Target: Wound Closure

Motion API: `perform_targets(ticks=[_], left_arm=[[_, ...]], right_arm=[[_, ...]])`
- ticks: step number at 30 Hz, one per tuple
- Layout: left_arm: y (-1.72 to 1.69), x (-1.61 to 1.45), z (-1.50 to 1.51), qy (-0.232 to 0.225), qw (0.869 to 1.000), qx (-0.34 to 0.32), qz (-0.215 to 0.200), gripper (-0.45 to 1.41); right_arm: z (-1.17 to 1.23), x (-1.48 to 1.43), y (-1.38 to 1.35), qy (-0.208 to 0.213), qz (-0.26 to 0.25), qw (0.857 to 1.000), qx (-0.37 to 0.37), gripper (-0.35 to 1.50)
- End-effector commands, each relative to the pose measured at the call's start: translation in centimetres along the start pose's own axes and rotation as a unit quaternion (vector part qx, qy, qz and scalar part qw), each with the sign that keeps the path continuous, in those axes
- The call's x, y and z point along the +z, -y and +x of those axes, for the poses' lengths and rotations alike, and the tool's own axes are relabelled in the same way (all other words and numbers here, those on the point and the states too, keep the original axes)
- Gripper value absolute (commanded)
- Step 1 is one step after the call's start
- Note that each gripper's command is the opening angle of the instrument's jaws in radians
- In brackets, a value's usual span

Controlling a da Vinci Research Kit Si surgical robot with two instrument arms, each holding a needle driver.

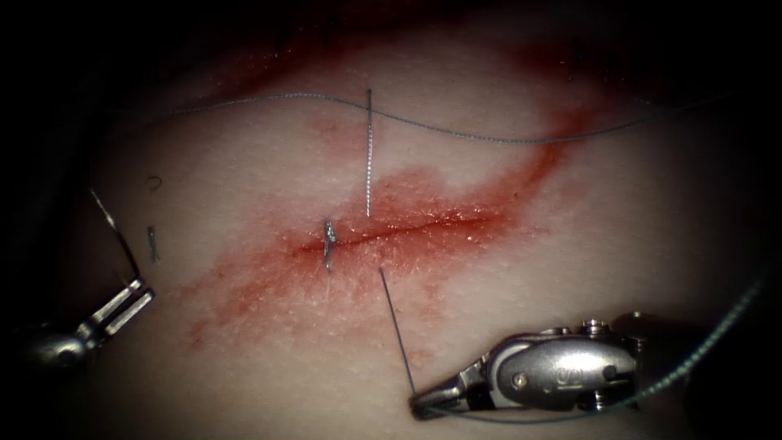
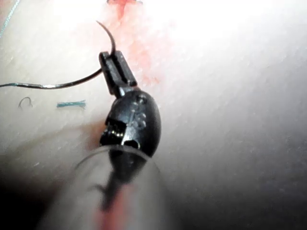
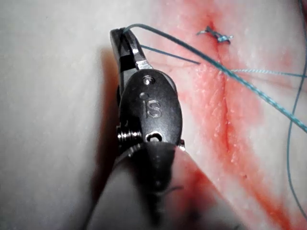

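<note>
Your right arm's tool (image 1: pixel 423 402) sits nearest the lens, low in the endoscope frame and right of centre, its tip pointing left. Its jaws are pressed together on the thread (image 1: pixel 397 328); a taut strand climbs from the tip up and to the left and enters the tissue (image 1: pixel 635 236) just below the cut (image 1: pixel 407 230). The right wrist view shows the same: the tool (image 3: pixel 125 42) is clamped on the teal thread (image 3: pixel 192 48), which runs off toward the cut (image 3: pixel 225 115).

Your left arm's tool (image 1: pixel 134 297) is at the lower left edge of the endoscope frame, well apart from the cut. Its jaws are closed on the needle (image 1: pixel 114 228), which rises from the tip up and to the left, clear of the tissue. In the left wrist view the tool (image 2: pixel 112 62) grips the needle (image 2: pixel 109 36) partway along its curve, the pointed end arcing free beyond the jaws and the rest sweeping away to the side.

A knot (image 1: pixel 328 243) sits on the left part of the cut. Another strand stands straight up from the cut near its middle, and a long run of thread crosses the upper frame from left to right. Red fluid (image 1: pixel 521 175) stains the tissue around the cut. A cut end of thread (image 1: pixel 152 243) lies on the tissue near your left tool.
</note>
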Motion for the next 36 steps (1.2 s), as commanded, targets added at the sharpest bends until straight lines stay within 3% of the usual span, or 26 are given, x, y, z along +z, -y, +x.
perform_targets(ticks=[1,8,10,11,13,18,23,26,29,33,36], left_arm=[[-0.07,0.06,-0.05,0.0,1.0,-0.001,-0.001,-0.45],[-0.07,0.06,-0.05,-0.001,1.0,-0.001,-0.002,-0.45],[-0.07,0.06,-0.05,-0.001,1.0,-0.001,-0.001,-0.45],[-0.07,0.06,-0.05,0.0,1.0,-0.001,-0.002,-0.45],[-0.07,0.06,-0.05,0.0,1.0,-0.001,-0.002,-0.45],[-0.07,0.06,-0.05,0.0,1.0,-0.001,-0.002,-0.45],[-0.07,0.06,-0.05,0.0,1.0,-0.001,-0.002,-0.45],[-0.07,0.06,-0.05,0.0,1.0,0.0,-0.002,-0.45],[-0.07,0.06,-0.05,-0.001,1.0,0.0,-0.003,-0.45],[-0.08,0.07,-0.05,-0.001,1.0,0.0,-0.003,-0.45],[-0.09,0.08,-0.05,0.0,1.0,0.0,-0.005,-0.45]], right_arm=[[0.02,0.11,0.09,-0.002,0.012,1.0,0.001,-0.35],[0.15,0.12,0.17,-0.026,0.022,0.999,-0.002,-0.35],[0.17,0.07,0.06,-0.025,-0.015,1.0,0.003,0.36],[0.17,0.04,-0.01,-0.019,-0.03,0.999,0.007,0.59],[0.16,-0.05,-0.14,-0.009,-0.057,0.998,0.018,0.83],[0.13,-0.33,-0.61,0.038,-0.155,0.987,0.031,1.13],[0.0,-0.44,-1.02,0.059,-0.226,0.971,0.058,1.18],[-0.12,-0.4,-1.18,0.071,-0.246,0.964,0.073,1.31],[-0.26,-0.38,-1.23,0.065,-0.263,0.956,0.111,1.31],[-0.45,-0.34,-1.29,0.033,-0.268,0.936,0.226,0.91],[-0.63,-0.21,-1.34,-0.002,-0.276,0.897,0.345,0.86]])
